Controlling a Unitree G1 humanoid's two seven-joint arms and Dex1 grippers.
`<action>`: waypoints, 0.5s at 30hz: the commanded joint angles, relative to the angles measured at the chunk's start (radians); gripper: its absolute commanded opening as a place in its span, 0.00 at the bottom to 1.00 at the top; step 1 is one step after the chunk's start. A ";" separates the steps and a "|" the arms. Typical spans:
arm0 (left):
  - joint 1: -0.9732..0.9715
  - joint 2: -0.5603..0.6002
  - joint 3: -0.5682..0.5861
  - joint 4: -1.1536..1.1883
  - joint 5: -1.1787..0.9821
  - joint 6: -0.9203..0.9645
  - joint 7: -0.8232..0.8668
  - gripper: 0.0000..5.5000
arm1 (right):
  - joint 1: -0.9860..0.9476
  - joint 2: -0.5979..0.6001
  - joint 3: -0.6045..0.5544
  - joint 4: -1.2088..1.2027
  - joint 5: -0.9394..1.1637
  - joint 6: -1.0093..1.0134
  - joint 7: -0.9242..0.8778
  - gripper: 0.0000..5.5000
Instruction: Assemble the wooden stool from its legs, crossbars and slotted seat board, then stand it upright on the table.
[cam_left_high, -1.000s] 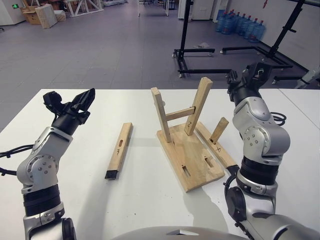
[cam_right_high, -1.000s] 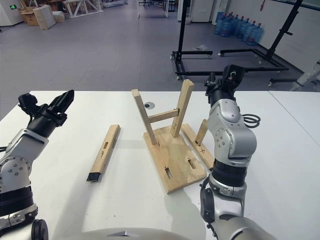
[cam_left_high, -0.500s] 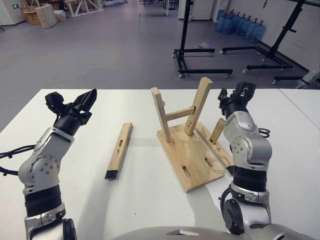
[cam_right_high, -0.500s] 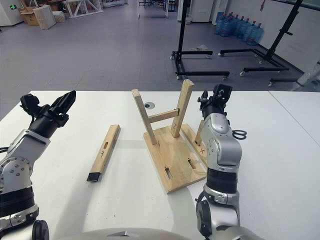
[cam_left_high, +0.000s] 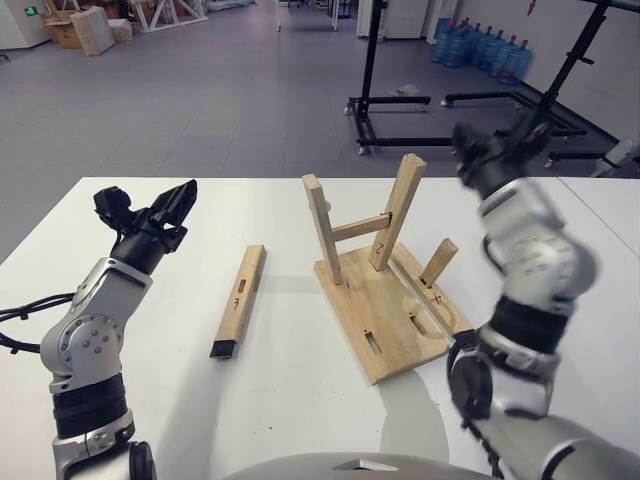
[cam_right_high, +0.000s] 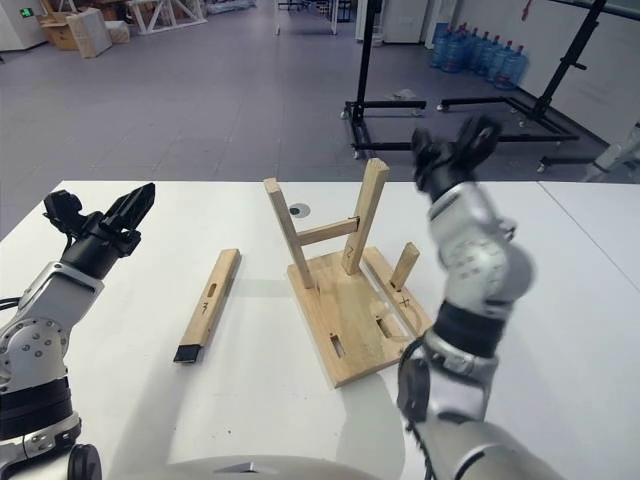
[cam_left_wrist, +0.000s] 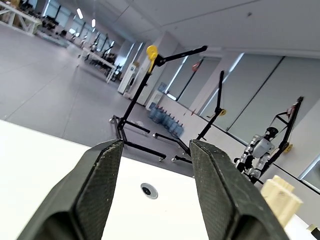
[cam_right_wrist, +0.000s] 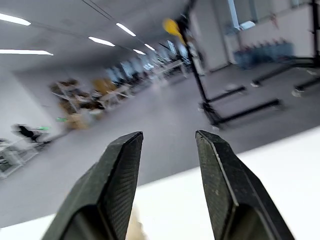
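The slotted seat board (cam_left_high: 372, 318) lies flat on the white table (cam_left_high: 150, 400). Two legs (cam_left_high: 322, 232) (cam_left_high: 398, 208) stand in it, joined by a crossbar (cam_left_high: 360, 228). Another leg (cam_left_high: 432, 305) lies along the board's right edge with a short crossbar (cam_left_high: 438, 262) sticking up from it. A loose leg (cam_left_high: 240, 298) lies left of the board. My left gripper (cam_left_high: 172, 204) hovers open over the table's left side, well away from the loose leg; the left wrist view shows its fingers (cam_left_wrist: 100, 185) apart. My right gripper (cam_right_high: 455, 148) is open, raised behind and right of the standing legs, with nothing held (cam_right_wrist: 167, 185).
A small round hole (cam_right_high: 298, 211) sits in the table behind the legs. Black wheeled stands (cam_left_high: 400, 110) and water bottles (cam_left_high: 480, 45) are on the floor beyond the far edge. A second table (cam_left_high: 610, 210) adjoins on the right.
My right gripper dipped toward the short crossbar half a second ago and has since swung up and to the right. The left arm has barely shifted. The wooden parts have not moved.
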 joint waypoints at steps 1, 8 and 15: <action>0.064 0.022 0.000 -0.185 -0.219 0.109 0.083 0.44 | 0.062 -0.361 -0.067 -0.066 0.152 0.155 0.298 0.35; 0.385 0.124 -0.048 -0.413 -0.446 0.208 0.055 0.44 | 0.999 -0.639 -0.172 -0.106 -0.024 -0.127 1.064 0.35; 0.321 0.118 -0.129 -0.326 -0.219 0.149 0.139 0.62 | 0.959 -0.423 0.153 -0.039 -0.190 -0.245 0.813 0.56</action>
